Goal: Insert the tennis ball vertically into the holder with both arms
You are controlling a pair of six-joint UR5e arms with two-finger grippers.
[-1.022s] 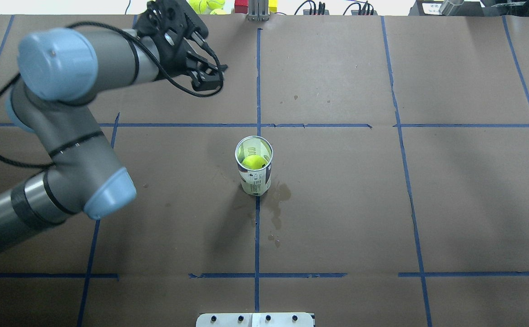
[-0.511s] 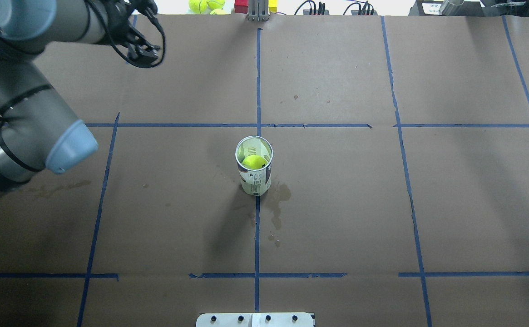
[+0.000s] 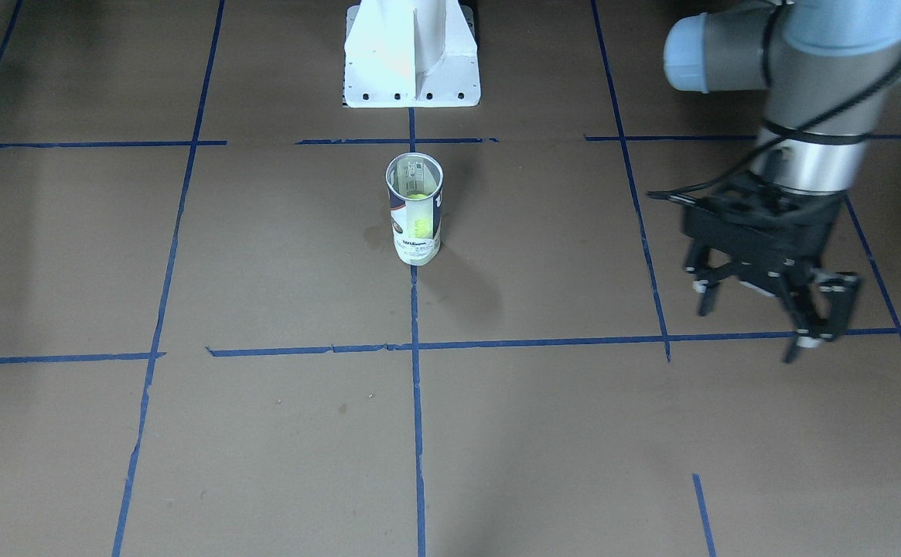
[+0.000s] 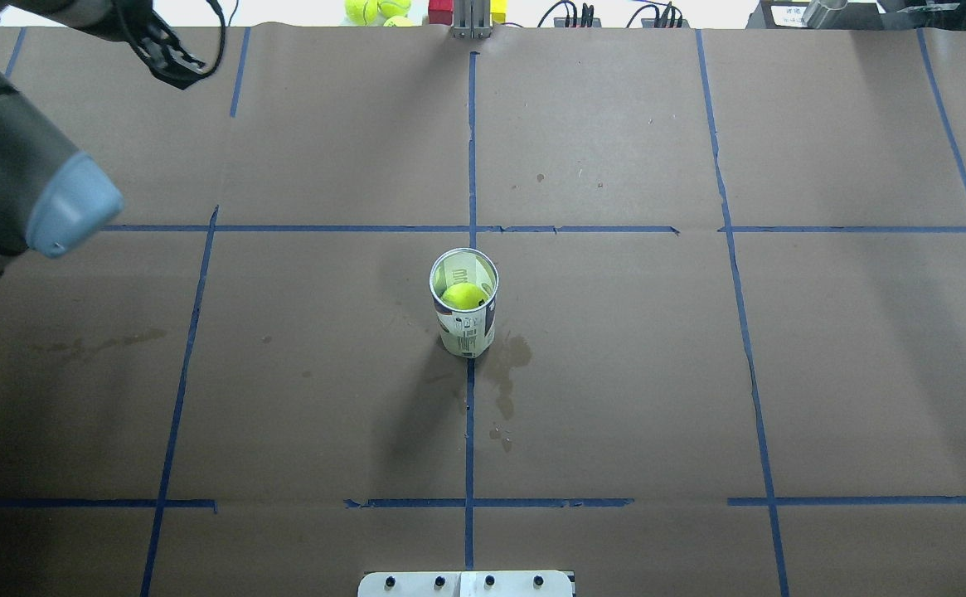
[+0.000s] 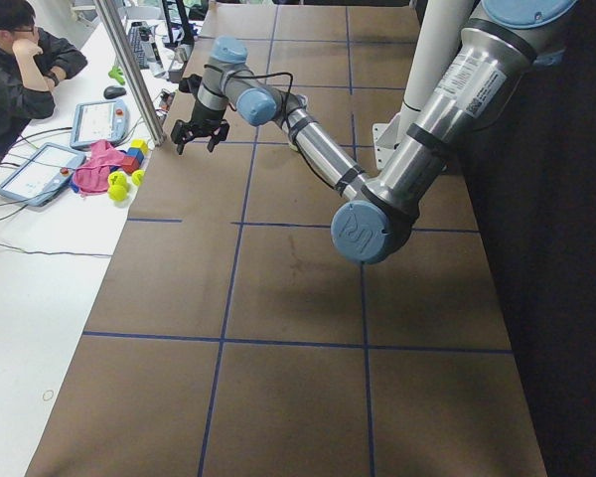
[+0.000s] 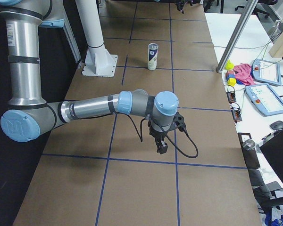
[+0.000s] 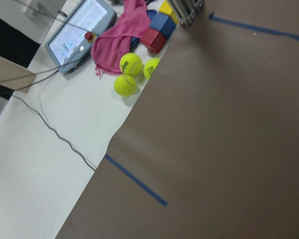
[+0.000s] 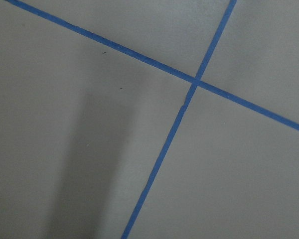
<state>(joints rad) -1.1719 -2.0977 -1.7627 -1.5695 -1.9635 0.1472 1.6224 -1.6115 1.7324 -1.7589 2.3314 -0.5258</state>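
Holder (image 4: pixel 466 332) upright mid-table, mouth unobstructed; bare paper (image 4: pixel 615 373) all round.

The near right arm (image 6: pixel 89 107) reaches across well above the brown worktop (image 6: pixel 132 197), its black end effector (image 6: pixel 160 149) pointing down above a blue tape line (image 6: pixel 132 160). Well beyond it the holder (image 6: pixel 153 56) stands upright, near the white pedestal (image 6: pixel 95 42).

Overhead and front cameras look down from opposite sides, sharing the holder (image 4: pixel 466 327), wrist cameras downward
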